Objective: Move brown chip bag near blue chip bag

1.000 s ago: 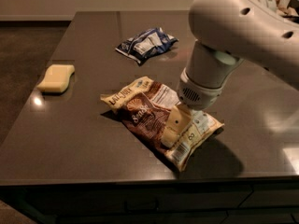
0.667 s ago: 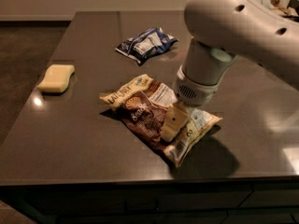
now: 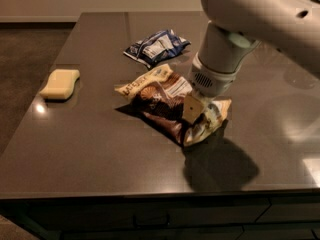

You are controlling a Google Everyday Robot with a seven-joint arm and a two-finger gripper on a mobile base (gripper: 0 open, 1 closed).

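Note:
The brown chip bag [image 3: 159,100] is dark brown with cream ends and hangs tilted just above the dark table [image 3: 95,154], casting a shadow at the front right. My gripper [image 3: 198,112] comes down from the big white arm and is shut on the bag's right end. Its cream finger [image 3: 191,109] presses on the bag. The blue chip bag [image 3: 157,46] lies flat on the table behind the brown bag, a short gap away.
A yellow sponge [image 3: 60,83] lies near the table's left edge. The white arm [image 3: 260,19] fills the upper right. The table's front edge runs along the bottom, with floor to the left.
The gripper has lifted the brown chip bag off the table and carried it away from the front edge, toward the blue chip bag. The blue bag and sponge have not moved.

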